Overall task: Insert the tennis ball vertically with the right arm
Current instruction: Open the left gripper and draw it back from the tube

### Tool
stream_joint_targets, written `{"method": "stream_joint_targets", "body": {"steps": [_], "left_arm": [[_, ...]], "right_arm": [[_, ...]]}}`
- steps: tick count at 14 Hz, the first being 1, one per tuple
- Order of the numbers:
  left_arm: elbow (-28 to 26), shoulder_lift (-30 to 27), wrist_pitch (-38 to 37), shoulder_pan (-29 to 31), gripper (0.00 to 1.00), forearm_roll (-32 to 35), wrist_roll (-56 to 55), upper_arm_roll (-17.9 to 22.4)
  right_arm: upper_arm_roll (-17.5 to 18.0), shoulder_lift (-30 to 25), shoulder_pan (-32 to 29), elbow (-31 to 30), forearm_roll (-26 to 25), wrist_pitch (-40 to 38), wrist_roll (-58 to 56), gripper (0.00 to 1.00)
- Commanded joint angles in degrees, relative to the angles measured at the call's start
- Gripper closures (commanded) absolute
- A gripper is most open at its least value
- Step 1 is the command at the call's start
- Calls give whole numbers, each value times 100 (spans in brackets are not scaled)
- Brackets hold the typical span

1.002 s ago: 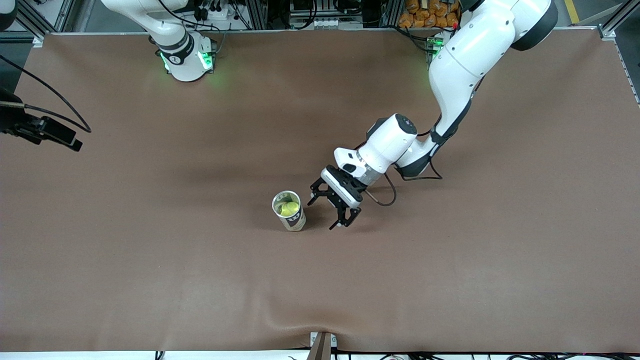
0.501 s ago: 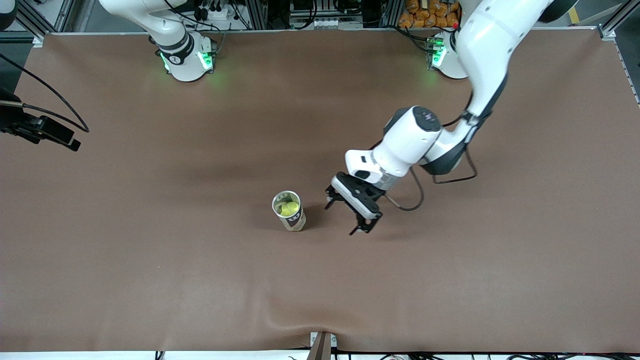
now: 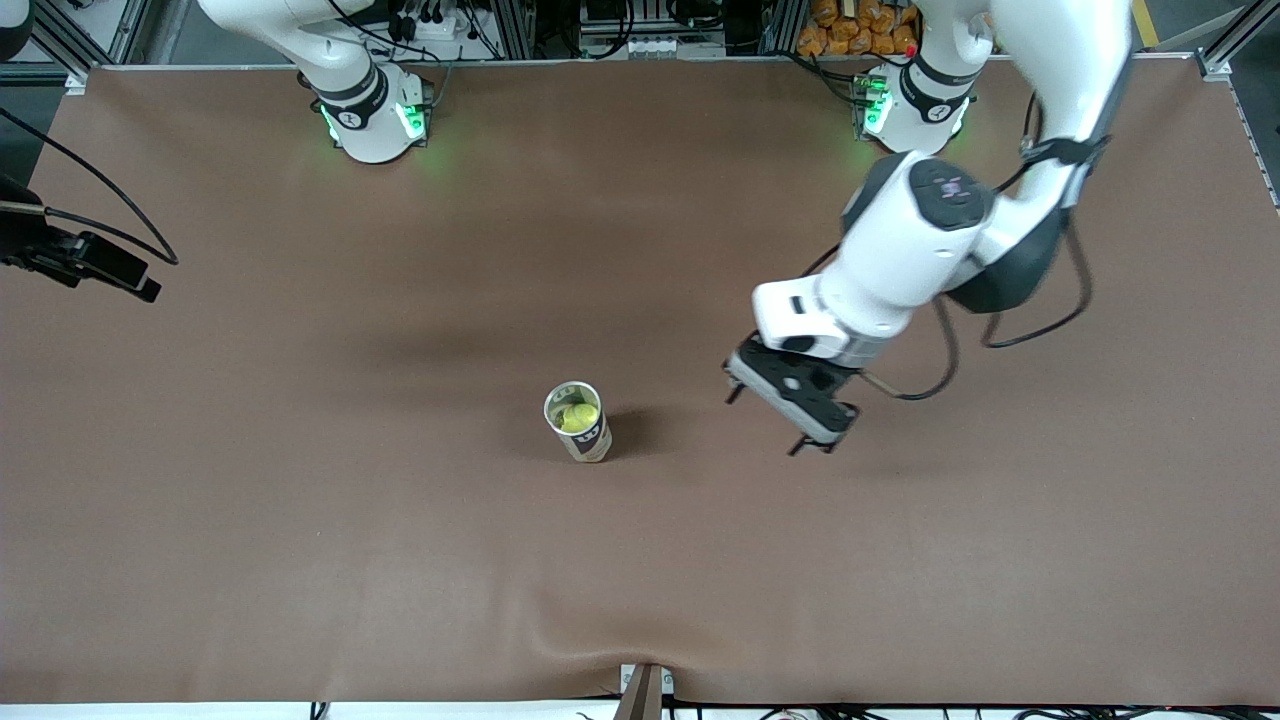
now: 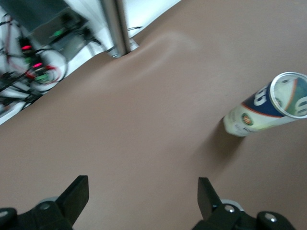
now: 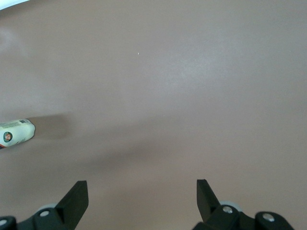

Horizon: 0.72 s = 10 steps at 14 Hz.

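A yellow-green tennis ball [image 3: 577,416] lies inside an upright open-topped can [image 3: 579,422] with a dark label, in the middle of the table. The left wrist view shows this can [image 4: 261,112] from the side and mouth; the right wrist view shows only its base [image 5: 17,132] at the picture's edge. My left gripper [image 3: 762,427] hangs open and empty over the table, beside the can toward the left arm's end. Nothing lies between the spread fingers of this left gripper [image 4: 143,191]. My right gripper [image 3: 130,278] waits over the table's edge at the right arm's end, open and empty [image 5: 142,194].
A brown mat [image 3: 400,560] covers the table, with a raised wrinkle near the front edge by a metal post [image 3: 643,692]. Both arm bases [image 3: 372,115] stand along the back edge, with cables and equipment past it.
My left arm has drawn its open gripper away from the can toward the left arm's end of the table and lifted. The can, ball and right gripper have not moved.
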Motion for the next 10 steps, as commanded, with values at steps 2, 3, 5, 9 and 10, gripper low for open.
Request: {"method": "stream_joint_targets", "body": {"steps": [2,3,5,9,10], "left_arm": [[421,-113,-872,253,0,-130,-399,5],[483,-157,-1144,331,0,-112,-453,14],[536,-402,-1514,525,0,-95,-855,32],[527,-903,-2453,788,0,-95,-1421,41],[527,-1026,-2752,902,0,-86,-1421,49]], "right_arm": [[164,-168,-73,-151,-30,13,56,0],[173,-168,-73,-151,-30,13,56,0],[164,-142,-64,-142,-30,4,56,0],[164,-142,-64,-133,-30,-4,56,0],[164,-142,-64,-133,-30,-4,56,0]]}}
